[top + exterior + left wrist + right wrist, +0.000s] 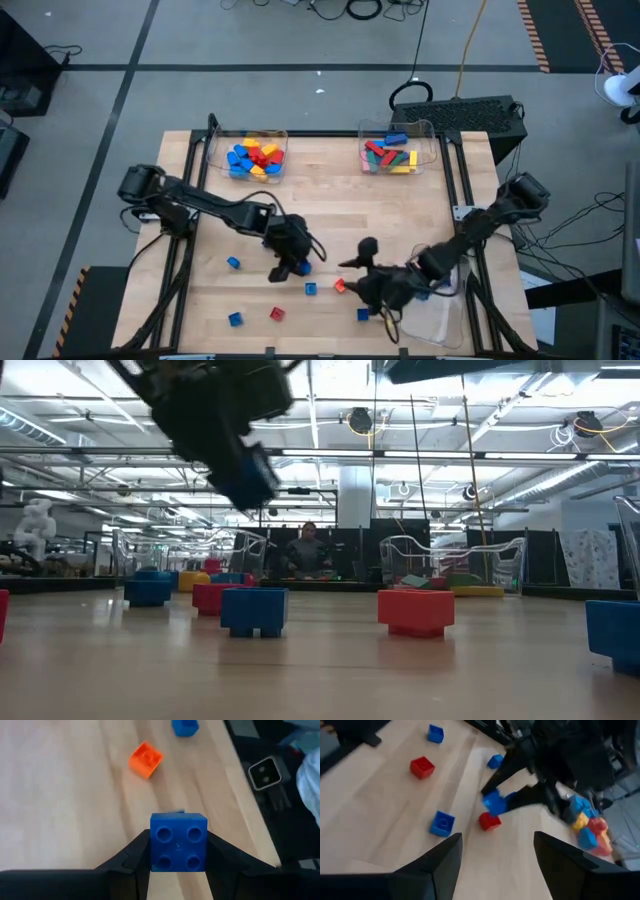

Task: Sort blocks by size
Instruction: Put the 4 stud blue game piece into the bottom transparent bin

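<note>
My left gripper hangs above the middle of the table, shut on a small blue square block that also shows in the low view. My right gripper stands open to its right, with nothing between its fingers. Loose small blocks lie flat on the near half of the table: an orange one, blue ones and a red one. My left gripper pinches the blue block by two opposite side faces, one finger on each. The block's studded top faces back toward the wrist. The fingers slant down toward the table. The block is lifted clear of the table.
Two clear trays stand at the far edge: the left one holds small blocks, the right one longer bars. A clear plastic tray stands at the near right corner. A person shows far behind the table.
</note>
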Motion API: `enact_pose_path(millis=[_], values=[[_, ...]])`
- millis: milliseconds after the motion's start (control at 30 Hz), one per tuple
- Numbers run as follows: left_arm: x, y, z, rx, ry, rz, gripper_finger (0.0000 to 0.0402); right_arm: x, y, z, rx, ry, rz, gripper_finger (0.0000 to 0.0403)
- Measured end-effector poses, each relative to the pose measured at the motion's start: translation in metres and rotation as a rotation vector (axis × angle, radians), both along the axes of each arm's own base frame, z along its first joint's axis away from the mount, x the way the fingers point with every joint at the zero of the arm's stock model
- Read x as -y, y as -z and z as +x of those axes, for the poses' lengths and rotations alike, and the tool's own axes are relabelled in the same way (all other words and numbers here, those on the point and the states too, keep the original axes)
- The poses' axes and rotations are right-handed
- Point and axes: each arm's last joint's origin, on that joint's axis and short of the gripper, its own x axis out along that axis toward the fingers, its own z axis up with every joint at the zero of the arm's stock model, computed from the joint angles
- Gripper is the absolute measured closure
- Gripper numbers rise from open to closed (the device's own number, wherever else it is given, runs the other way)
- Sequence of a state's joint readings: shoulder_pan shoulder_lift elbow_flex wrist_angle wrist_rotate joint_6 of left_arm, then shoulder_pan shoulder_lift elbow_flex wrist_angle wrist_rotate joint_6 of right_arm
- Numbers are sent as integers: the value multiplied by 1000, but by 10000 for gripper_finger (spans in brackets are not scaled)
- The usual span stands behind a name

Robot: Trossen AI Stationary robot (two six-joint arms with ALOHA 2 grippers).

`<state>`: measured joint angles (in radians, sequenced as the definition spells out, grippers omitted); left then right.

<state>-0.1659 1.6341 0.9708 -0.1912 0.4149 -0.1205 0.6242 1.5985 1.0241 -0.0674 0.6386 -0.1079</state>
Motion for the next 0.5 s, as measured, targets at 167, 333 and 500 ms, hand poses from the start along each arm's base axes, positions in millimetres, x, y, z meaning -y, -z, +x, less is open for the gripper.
enact_pose_path(millis=[167, 333, 500], values=[[7, 1, 28, 38, 86, -30, 259, 5, 7, 10, -12, -37, -81, 172], [8, -3, 48, 108, 143, -50, 259, 1, 18, 14, -40, -85, -122, 174], [6, -5, 65, 154, 163, -86, 259, -2, 28, 18, -53, -96, -149, 193]])
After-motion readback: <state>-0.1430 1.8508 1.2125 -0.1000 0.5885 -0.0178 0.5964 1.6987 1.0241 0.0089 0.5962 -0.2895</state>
